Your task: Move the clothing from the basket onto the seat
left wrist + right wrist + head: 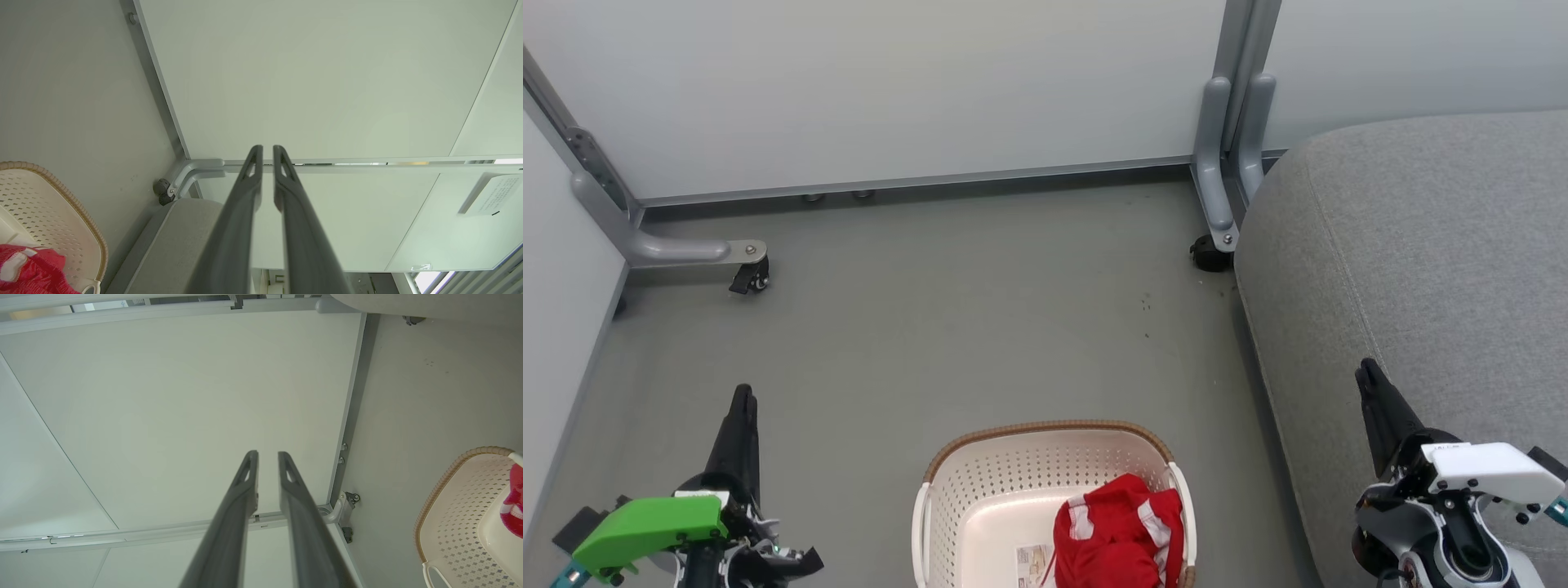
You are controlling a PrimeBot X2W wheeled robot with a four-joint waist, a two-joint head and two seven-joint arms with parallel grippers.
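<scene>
Basket (980, 482) stands on the grey floor (931, 327), low in the head view, between the two arms and just beside the seat's front edge.

Clothing (1117, 535) is all inside the basket, bunched against its right-hand wall. It is a red heap with white stripes. One garment or two, I can't tell from the bundle. A paper label (1033, 565) lies on the bare basket bottom, touching the heap's left side.

Seat (1421, 261) is the big grey cushion on the robot's right, its rounded corner near a castor foot (1211, 257) of the panel frame.

Left gripper (742, 400) hangs over the floor, well apart from the basket, fingers drawn together with a thin slit between them, empty.

Right gripper (1368, 377) hangs above the seat's near edge, fingers likewise together, empty.

Both point toward the pale partition panels (890, 82) at the back.
</scene>
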